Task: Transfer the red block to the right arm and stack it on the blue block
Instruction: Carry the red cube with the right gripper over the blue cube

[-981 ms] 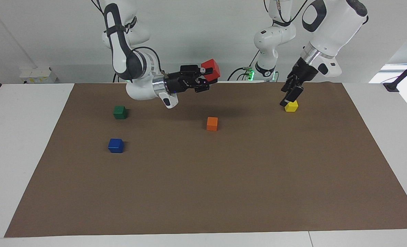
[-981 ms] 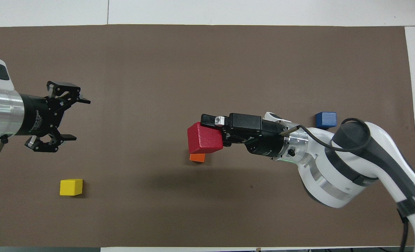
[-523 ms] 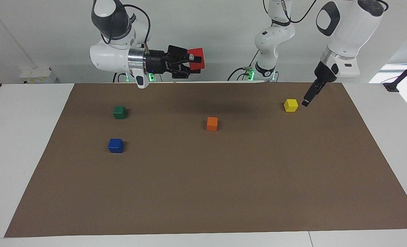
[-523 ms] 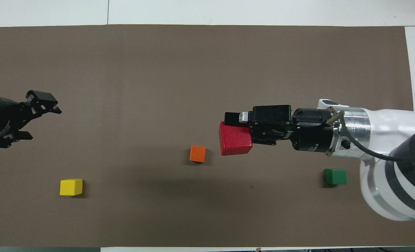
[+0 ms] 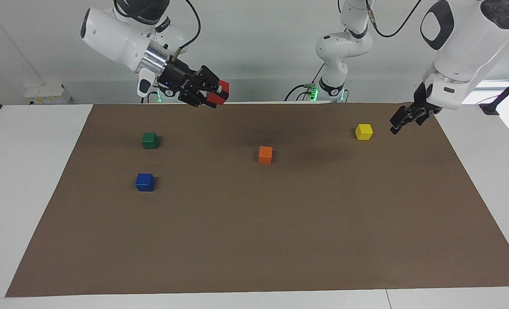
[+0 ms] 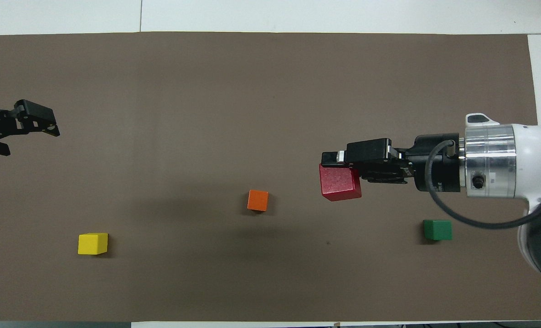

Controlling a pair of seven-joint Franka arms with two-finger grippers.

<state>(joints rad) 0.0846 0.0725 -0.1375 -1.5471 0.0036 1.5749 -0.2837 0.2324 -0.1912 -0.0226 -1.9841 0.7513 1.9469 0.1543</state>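
- Red block (image 5: 222, 92) is up in the air, and we see it clamped between the fingers of the right gripper (image 5: 213, 93), high over the middle of the brown mat (image 5: 254, 240).
- We read it as a glossy red cube, tilted in the grip.
- Left gripper (image 5: 399, 121) hangs well clear of the yellow block (image 5: 364, 131), touching nothing; we see its fingers spread in the overhead view.
- Blue block (image 5: 145, 182) sits on the mat, with the green block (image 5: 150, 140) nearer the robots.
- From the facing camera we get the blue block; overhead, the right arm hides it.
- Orange block (image 6: 258, 200) rests mid-mat.
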